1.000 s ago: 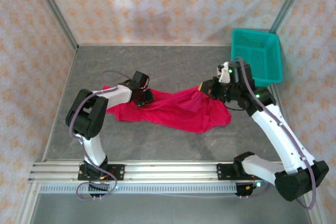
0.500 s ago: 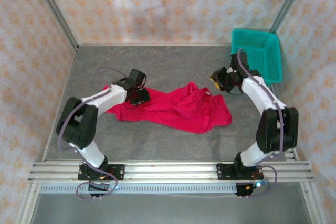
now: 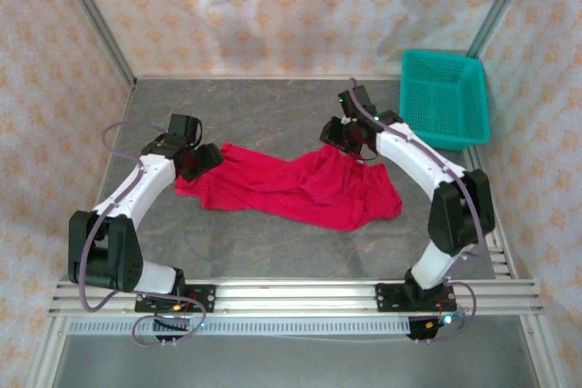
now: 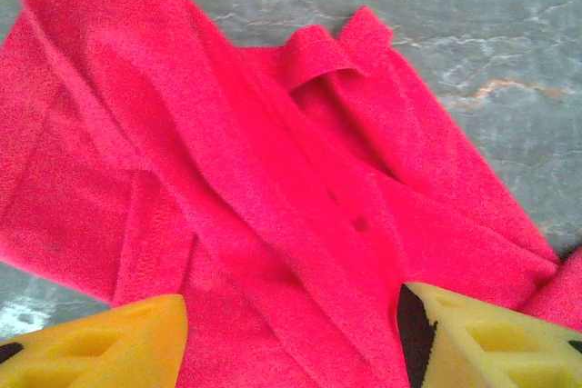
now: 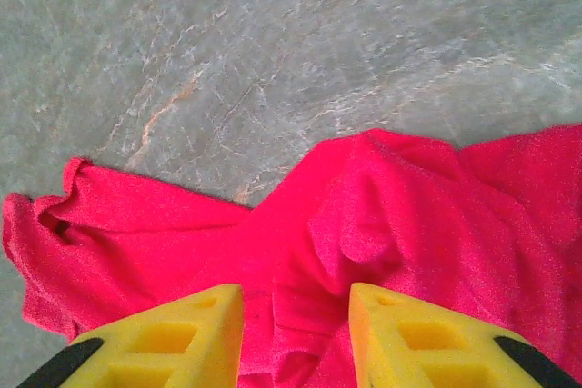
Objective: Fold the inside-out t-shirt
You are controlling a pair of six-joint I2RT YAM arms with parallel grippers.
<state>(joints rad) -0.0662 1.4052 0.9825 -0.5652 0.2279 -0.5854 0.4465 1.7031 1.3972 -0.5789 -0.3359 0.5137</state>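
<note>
At tabletop centre, left gripper (image 4: 289, 304) and right gripper (image 5: 296, 295) gape empty over the bunched t-shirt (image 3: 291, 190); closing risks pinching several layers.

Nothing readable is showing: no text, label, brand name, number or sign is appearing legibly on any surface in these views.
</note>
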